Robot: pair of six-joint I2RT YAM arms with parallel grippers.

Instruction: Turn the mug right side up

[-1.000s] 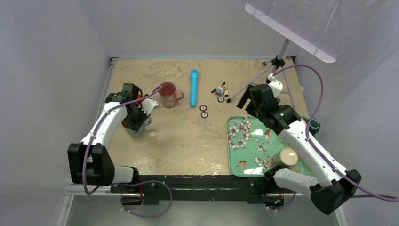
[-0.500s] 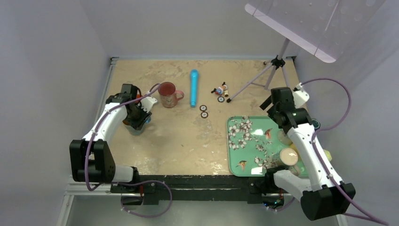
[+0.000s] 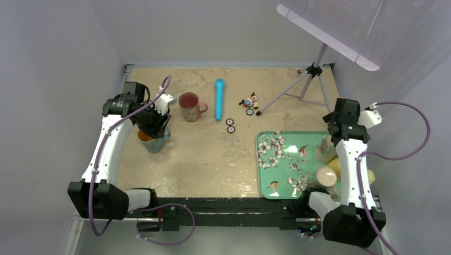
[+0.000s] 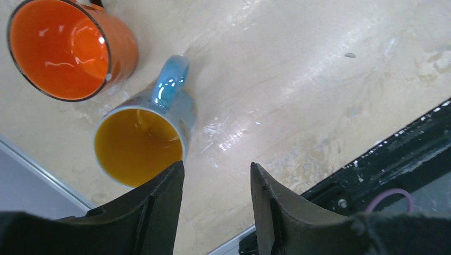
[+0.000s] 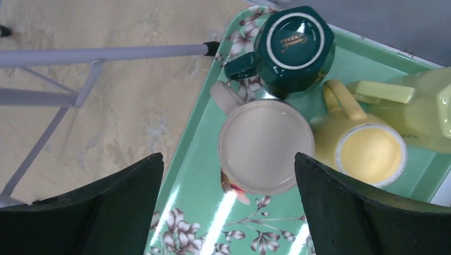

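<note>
Far left of the flowered tray [image 3: 276,159], we see the left pincer [image 3: 154,119] raised above the sandy surface [image 3: 213,159]. From its wrist view the left pincer [image 4: 215,175] is released, its two dark fingers [image 4: 159,212] parted by a moderate gap. Only bare surface shows between them, and they hold nothing.

The blue mug [image 3: 158,144] stands just below that pincer, well left of the tray. The wrist camera looks straight down into the blue mug [image 4: 143,141], which is right side up with its mouth open to us and a yellow-orange inside. Its rim shows just beside one finger, and we cannot tell whether they touch. Its blue handle points toward the open surface, and an orange mug [image 4: 66,50], also mouth up, is just beside the blue one.

Nearer the tray we find a red mug [image 3: 189,106] standing upright, then a long blue tube [image 3: 219,99] lying flat, two small round discs [image 3: 230,125] and a few tiny toys [image 3: 249,102]. A tripod [image 3: 303,87] stands beyond the tray's far edge.

The right pincer [image 3: 344,118] hangs over the tray's right side. In its wrist view the right pincer [image 5: 226,159] is spread wide and grasps nothing. On the tray [image 5: 197,186] beneath it are a beige mug [image 5: 263,146], a dark green mug [image 5: 295,37] resting bottom up with a stamped base, and a yellow mug [image 5: 369,154]. The three are packed close together.
</note>
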